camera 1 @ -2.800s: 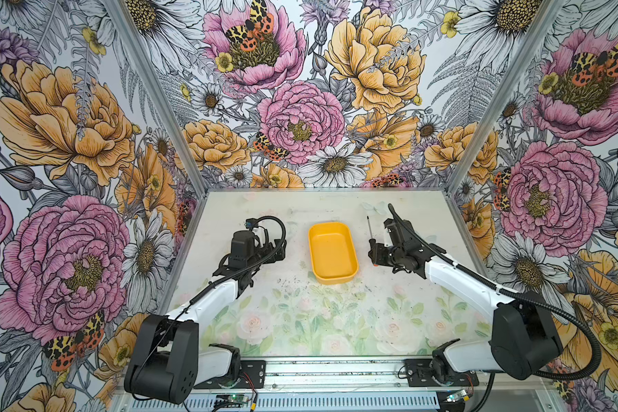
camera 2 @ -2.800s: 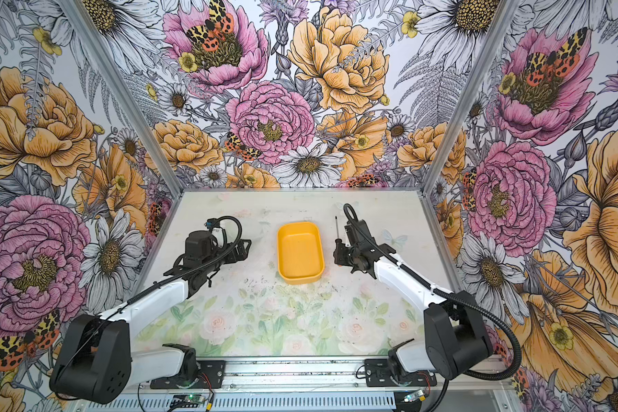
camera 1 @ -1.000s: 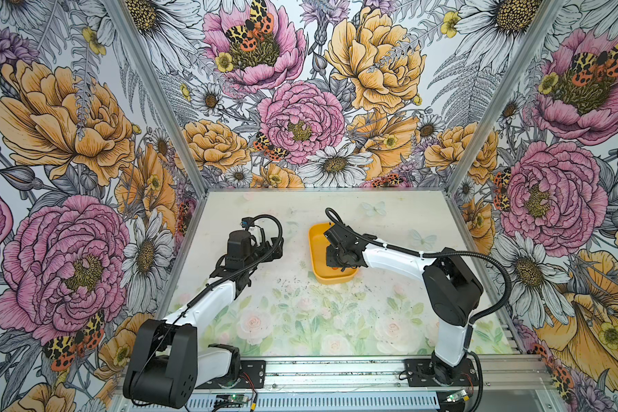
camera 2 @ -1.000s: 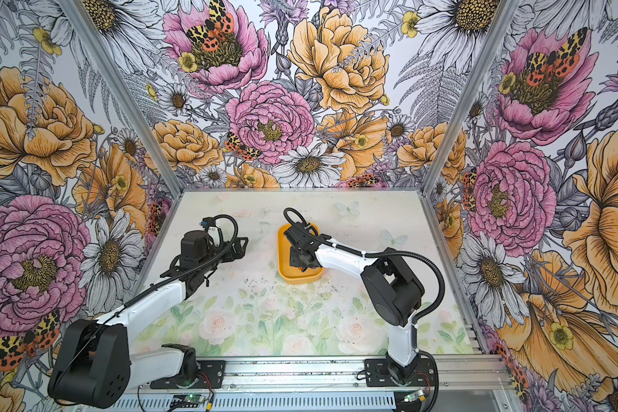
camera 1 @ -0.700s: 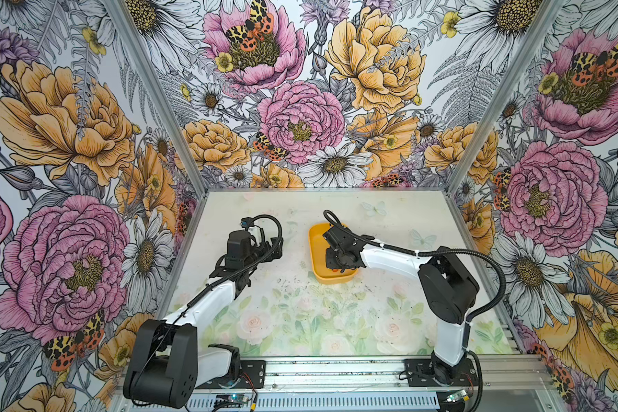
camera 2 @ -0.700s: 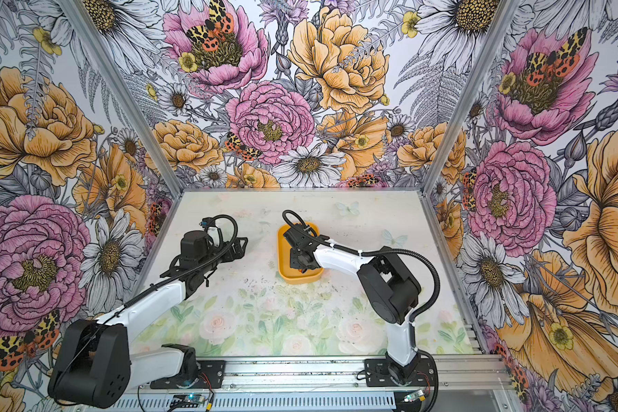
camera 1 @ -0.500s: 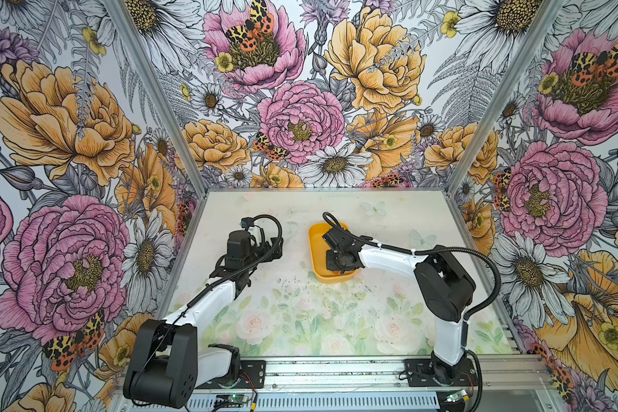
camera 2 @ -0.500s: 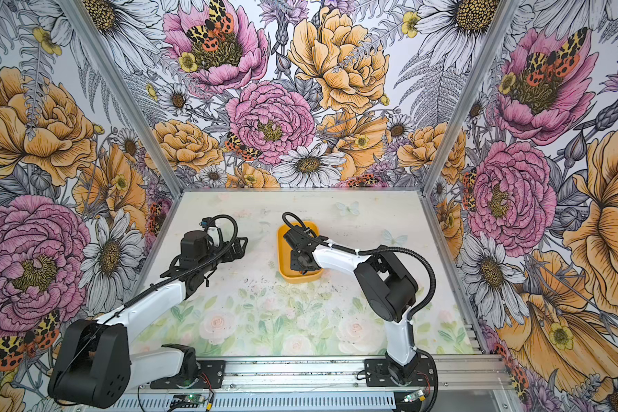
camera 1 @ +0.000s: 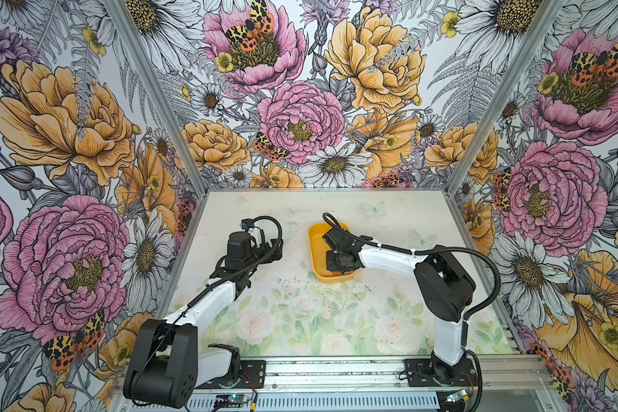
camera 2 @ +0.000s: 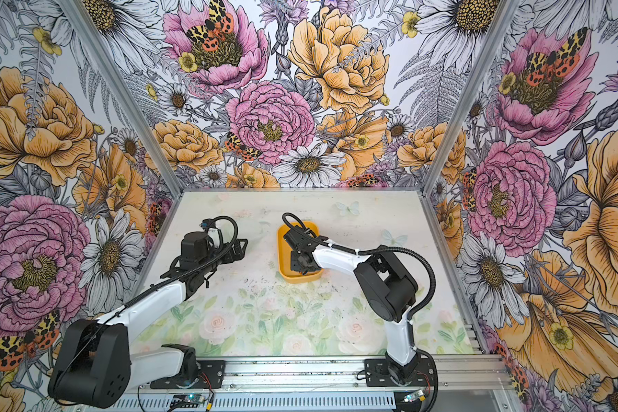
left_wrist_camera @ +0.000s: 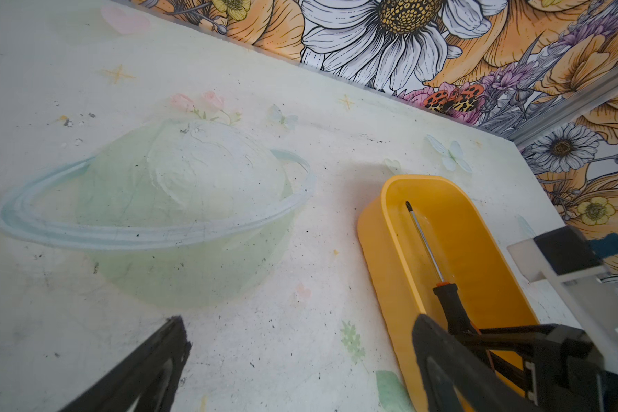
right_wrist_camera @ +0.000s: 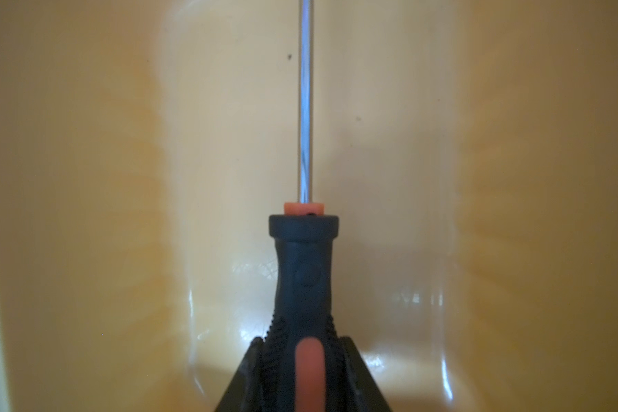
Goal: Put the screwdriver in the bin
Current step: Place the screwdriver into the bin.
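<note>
**A:** Where is the screwdriver?

**B:** Inside the yellow bin, below its rim, held by its handle. The right fingers are clamped on the black handle towards its back end, and an orange inlay shows between them.

**A:** Which way does it lie?

**B:** Its long axis runs along the bin's long side. The shaft points straight away from those fingers toward the bin's far end, and the handle is over the near end. In the left wrist view the tip sits low, close to the bin's floor. I cannot tell whether it touches.

**A:** And the other arm?

**B:** The left fingers stand wide apart and hold nothing. They hang over the tabletop beside the bin, apart from the tool. The right arm is the one at the tool.

**A:** So what does the coming move turn on?

**B:** I judge only the release is left. The whole tool lies lengthwise within the walls, so parting the fingers should let it settle flat. The risk, I'd guess, is the handle dragging on a finger or tipping onto the near wall.
</note>
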{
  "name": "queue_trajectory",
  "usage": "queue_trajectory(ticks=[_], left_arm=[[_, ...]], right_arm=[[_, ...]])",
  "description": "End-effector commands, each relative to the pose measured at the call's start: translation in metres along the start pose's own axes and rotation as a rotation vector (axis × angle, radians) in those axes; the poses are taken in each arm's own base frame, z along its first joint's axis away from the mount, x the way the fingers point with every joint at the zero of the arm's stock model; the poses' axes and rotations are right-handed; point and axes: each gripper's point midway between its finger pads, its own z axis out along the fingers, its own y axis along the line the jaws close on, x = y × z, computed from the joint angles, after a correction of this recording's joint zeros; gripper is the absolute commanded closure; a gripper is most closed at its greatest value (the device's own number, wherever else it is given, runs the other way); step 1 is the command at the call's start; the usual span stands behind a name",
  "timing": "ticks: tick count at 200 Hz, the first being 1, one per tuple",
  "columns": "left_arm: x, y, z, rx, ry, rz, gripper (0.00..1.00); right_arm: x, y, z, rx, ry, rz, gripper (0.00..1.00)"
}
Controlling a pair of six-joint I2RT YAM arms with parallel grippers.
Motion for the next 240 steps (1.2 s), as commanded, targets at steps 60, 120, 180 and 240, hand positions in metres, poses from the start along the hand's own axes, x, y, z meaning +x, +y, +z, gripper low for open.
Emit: queue_trajectory(ticks=[60, 120, 180, 240], left_arm=[[0.001, 0.001, -0.003, 0.009, -0.004, 0.008, 0.01], [-0.005, 0.000, -0.007, 0.004, -0.022, 0.022, 0.01], [-0.023, -0.001, -0.014, -0.018, -0.070, 0.081, 0.01], [-0.055, 0.005, -0.030, -0.098, -0.207, 0.220, 0.01]], right_arm=[[-0.007, 0.004, -0.003, -0.004, -0.022, -0.022, 0.47], [-0.024, 0.008, -0.038, -0.009, -0.082, -0.106, 0.38], [-0.032, 0.025, -0.095, -0.235, -0.097, -0.457, 0.37], [-0.052, -0.022, -0.143, -0.328, -0.209, -0.556, 0.37]])
